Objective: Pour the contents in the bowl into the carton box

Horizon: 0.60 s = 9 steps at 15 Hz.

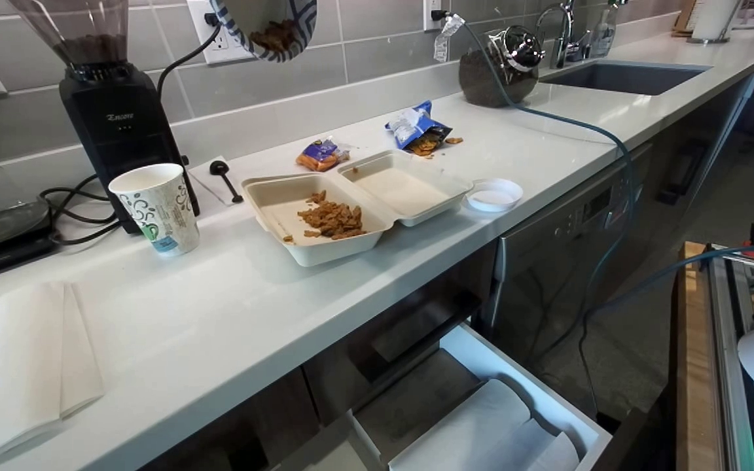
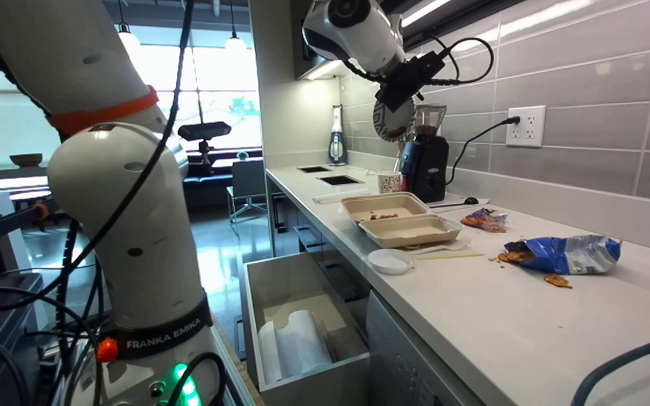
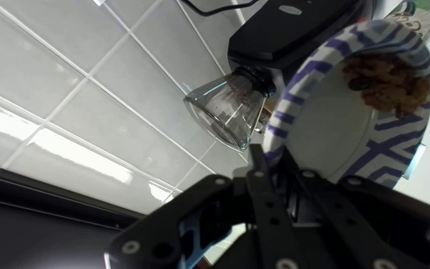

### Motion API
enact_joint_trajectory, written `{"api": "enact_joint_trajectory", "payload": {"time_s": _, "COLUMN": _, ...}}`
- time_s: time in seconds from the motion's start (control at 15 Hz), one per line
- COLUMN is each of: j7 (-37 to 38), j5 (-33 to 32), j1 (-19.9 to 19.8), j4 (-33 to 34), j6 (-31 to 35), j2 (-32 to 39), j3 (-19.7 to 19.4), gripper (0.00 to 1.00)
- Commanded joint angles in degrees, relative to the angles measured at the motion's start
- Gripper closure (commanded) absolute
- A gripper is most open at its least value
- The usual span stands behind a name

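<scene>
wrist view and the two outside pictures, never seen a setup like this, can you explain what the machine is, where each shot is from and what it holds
The machine is a single robot arm with a black two-fingered gripper. The wrist view is filmed from its wrist, so everything looks tipped over; both exterior views are filmed from outside the robot. The gripper pinches the rim of a patterned bowl, held up and tilted, with brownish food pieces inside. On the white counter lies an open carton box, a heap of similar pieces in one half. Around it are a paper cup, a coffee grinder, two snack packets and a shallow white disc.
</scene>
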Motion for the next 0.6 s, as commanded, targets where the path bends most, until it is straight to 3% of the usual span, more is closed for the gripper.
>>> {"api": "enact_joint_trajectory", "payload": {"time_s": 0.0, "j7": -1.8, "j5": -0.8, "j1": -2.3, "j4": -0.8, "j6": -3.8, "j2": -2.0, "j3": 0.8, "gripper": 0.97}}
{"api": "enact_joint_trajectory", "payload": {"time_s": 0.53, "j7": -1.7, "j5": -0.1, "j1": -9.4, "j4": -0.6, "j6": -11.7, "j2": -5.4, "j3": 4.5, "gripper": 0.97}}
